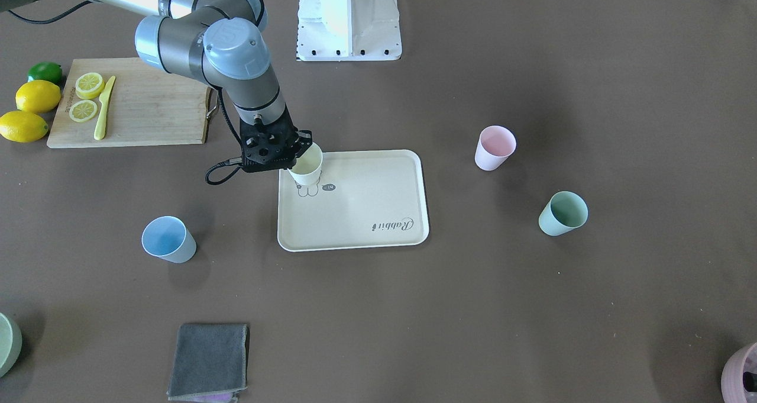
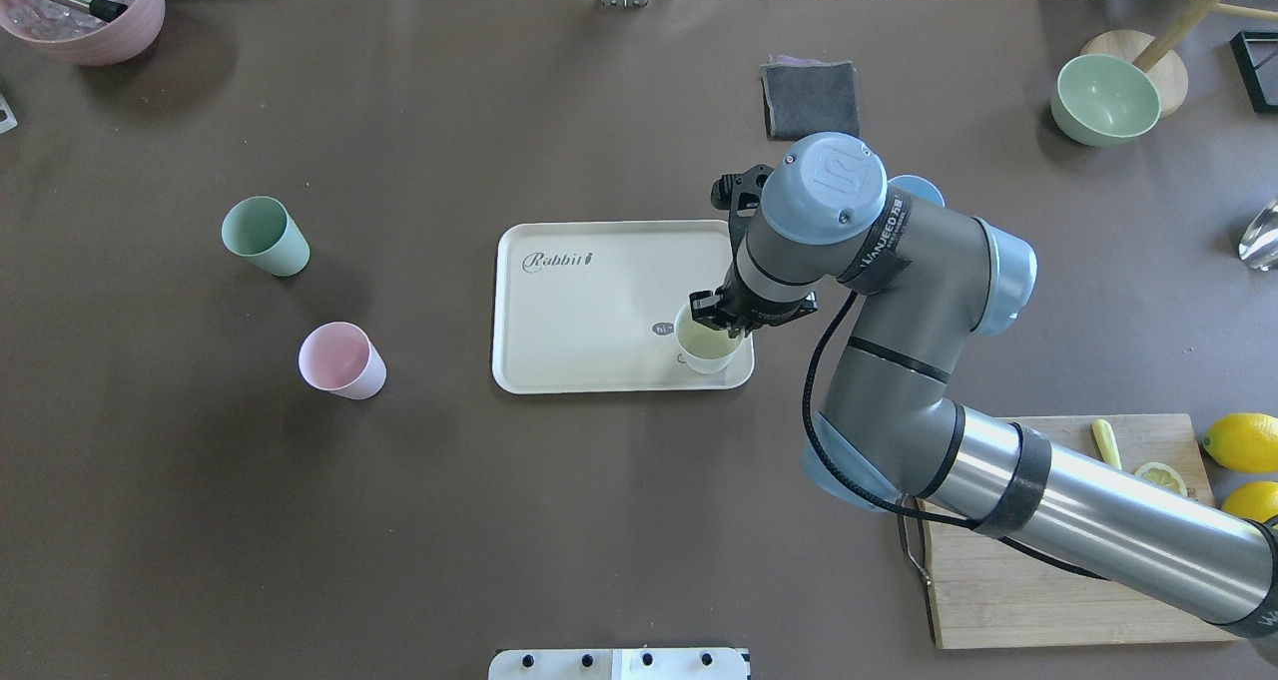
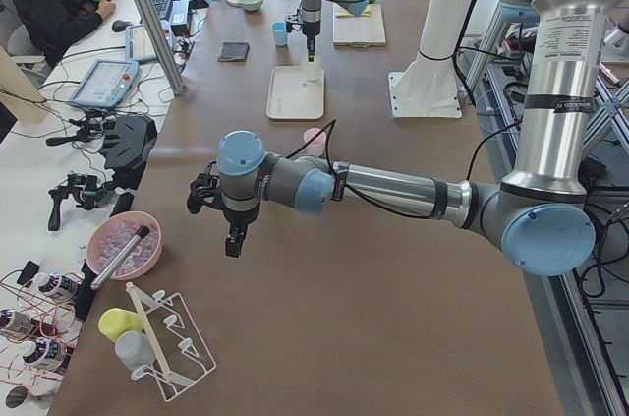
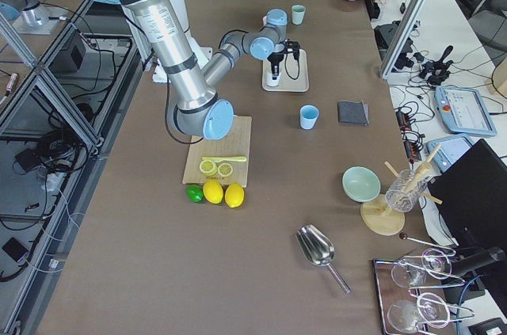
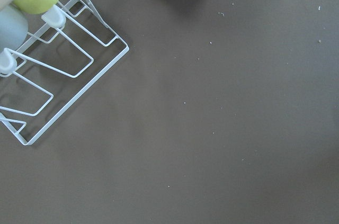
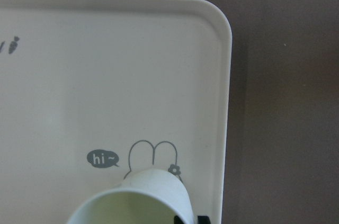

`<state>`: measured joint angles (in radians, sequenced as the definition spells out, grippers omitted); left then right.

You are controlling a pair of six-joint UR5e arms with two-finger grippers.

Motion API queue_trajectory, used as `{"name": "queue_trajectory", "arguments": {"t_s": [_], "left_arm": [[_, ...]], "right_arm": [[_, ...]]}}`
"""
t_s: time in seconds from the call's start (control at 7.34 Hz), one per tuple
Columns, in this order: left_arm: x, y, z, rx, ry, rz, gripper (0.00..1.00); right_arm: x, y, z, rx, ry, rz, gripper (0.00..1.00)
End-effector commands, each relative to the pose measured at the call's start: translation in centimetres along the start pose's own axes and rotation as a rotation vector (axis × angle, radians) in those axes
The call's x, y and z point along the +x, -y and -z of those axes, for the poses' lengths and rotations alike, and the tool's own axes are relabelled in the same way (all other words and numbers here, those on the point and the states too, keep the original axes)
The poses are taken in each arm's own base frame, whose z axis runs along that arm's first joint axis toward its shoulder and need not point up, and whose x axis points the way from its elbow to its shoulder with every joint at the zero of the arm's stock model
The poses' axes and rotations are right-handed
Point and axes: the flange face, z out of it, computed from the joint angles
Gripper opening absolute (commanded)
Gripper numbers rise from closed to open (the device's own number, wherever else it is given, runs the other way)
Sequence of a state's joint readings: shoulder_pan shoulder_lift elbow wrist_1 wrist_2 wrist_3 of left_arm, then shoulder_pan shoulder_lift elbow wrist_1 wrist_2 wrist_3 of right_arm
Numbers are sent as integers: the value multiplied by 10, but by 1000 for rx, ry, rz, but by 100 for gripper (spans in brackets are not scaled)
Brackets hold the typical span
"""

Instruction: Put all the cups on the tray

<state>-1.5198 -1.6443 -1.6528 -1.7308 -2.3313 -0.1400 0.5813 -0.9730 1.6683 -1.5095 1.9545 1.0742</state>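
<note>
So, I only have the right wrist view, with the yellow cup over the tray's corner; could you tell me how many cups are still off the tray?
Observer: Three. The blue cup, pink cup and mint green cup stand on the table, none touching the tray.
Operator: Thank you, and where is the left tool?
Observer: The left tool hangs over bare table near the mauve pot and a wire rack.

I read four cups by colour: pale yellow matte plastic tumbler (image 1: 307, 167), light blue plastic tumbler (image 1: 168, 240), pink plastic tumbler (image 1: 494, 147) and mint green plastic tumbler (image 1: 562, 213). The flat cream rectangular tray (image 1: 366, 196) carries grey outline artwork and grey script. The matte tabletop (image 1: 414, 308) is dark brown.
</note>
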Motion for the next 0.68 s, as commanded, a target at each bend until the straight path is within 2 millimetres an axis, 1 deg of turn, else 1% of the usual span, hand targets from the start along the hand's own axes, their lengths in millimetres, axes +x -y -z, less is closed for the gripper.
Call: {"name": "queue_trajectory", "arguments": {"t_s": [0.0, 0.14, 0.27, 0.41, 0.54], "left_arm": [[6, 7, 5, 12, -1, 7, 98], [12, 10, 9, 20, -6, 34, 98], [33, 13, 9, 21, -19, 58, 98], [85, 13, 1, 7, -38, 104, 98], [135, 9, -7, -8, -58, 124, 98]], "right_arm": [[-3, 0, 4, 4, 7, -10, 99], [-10, 0, 17, 17, 29, -69, 100], [-5, 7, 37, 25, 48, -82, 100], [10, 15, 56, 23, 72, -101, 100], [34, 17, 70, 14, 71, -128, 100]]}}
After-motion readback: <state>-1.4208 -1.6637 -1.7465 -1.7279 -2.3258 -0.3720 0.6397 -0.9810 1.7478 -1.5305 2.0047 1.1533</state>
